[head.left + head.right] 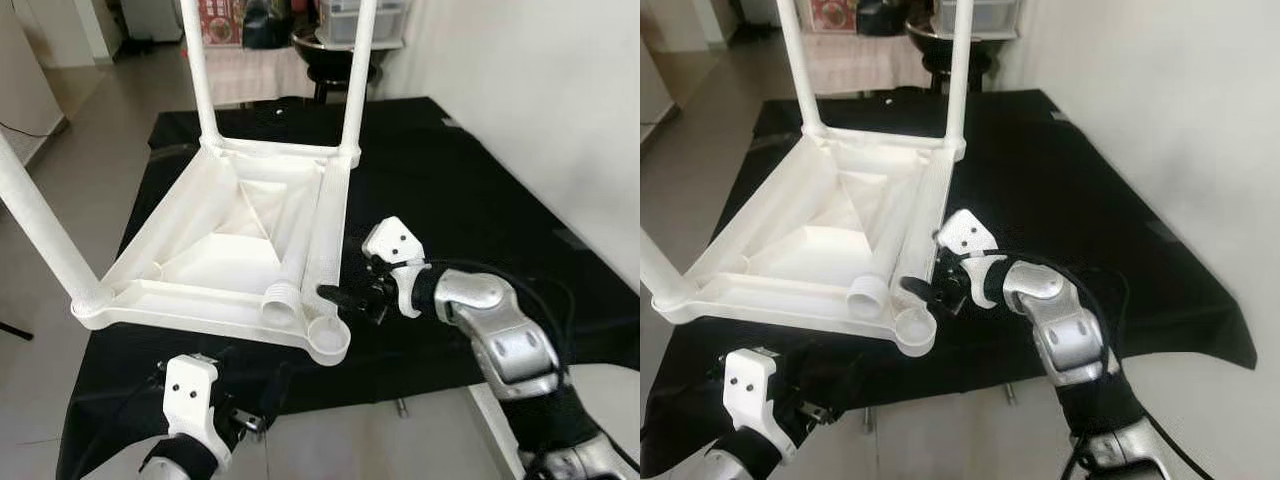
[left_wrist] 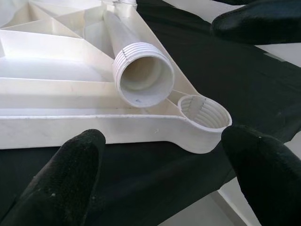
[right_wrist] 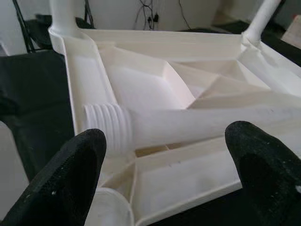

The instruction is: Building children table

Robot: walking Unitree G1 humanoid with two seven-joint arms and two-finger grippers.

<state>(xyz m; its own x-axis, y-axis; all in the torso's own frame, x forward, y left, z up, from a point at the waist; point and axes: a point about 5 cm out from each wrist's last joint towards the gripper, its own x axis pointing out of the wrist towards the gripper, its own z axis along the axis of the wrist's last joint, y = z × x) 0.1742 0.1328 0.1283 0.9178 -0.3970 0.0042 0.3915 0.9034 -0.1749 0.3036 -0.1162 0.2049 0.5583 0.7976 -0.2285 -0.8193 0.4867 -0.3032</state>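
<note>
White plastic: the loose table leg [image 1: 305, 250] lies in the upturned tabletop [image 1: 200, 255], its long axis running away from us and its threaded end beside the empty corner socket [image 1: 328, 338]. Our right gripper [image 1: 345, 296], fingers spread and empty, is nearer, just beside the leg. Our left gripper [image 2: 164, 165], also spread, faces the socket.

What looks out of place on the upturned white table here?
One loose leg lies inside the upside-down tabletop, threaded end beside an empty corner socket. Three legs already stand upright. The right gripper, open, hovers beside the loose leg; the left gripper is open too.
</note>
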